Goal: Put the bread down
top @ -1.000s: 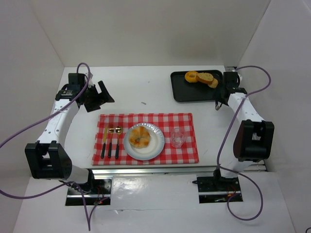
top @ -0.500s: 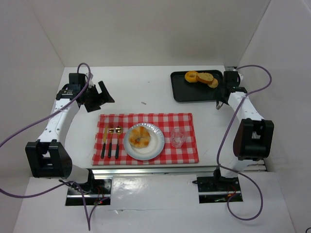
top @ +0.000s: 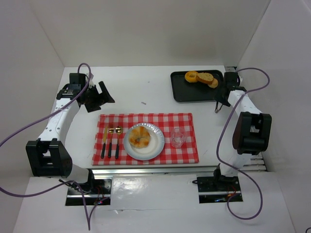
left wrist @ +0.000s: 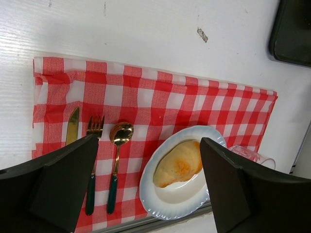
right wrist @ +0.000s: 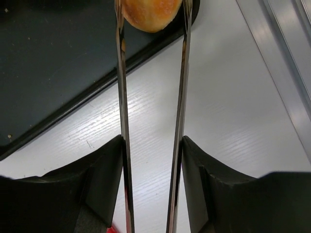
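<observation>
A black tray (top: 184, 92) at the back right holds several bread pieces (top: 204, 77). My right gripper (top: 224, 92) is shut on metal tongs (right wrist: 120, 97); the fingers (right wrist: 104, 170) press on the two blades. The blade tips flank a round golden roll (right wrist: 148, 12) at the tray's corner (right wrist: 48, 63). A white plate (top: 127, 145) on the red checked cloth (top: 184, 124) holds one bread (top: 140, 137), which also shows in the left wrist view (left wrist: 177, 165). My left gripper (top: 99, 95) is open and empty, high above the cloth (left wrist: 146, 97).
A knife (left wrist: 73, 126), fork (left wrist: 92, 165) and gold spoon (left wrist: 119, 141) lie left of the plate. A clear glass (top: 177, 137) stands right of it. White walls enclose the table on three sides; a metal rail (right wrist: 286, 58) runs along the front.
The right arm has shifted slightly toward the tray's right corner with the tongs. The left arm has not moved.
</observation>
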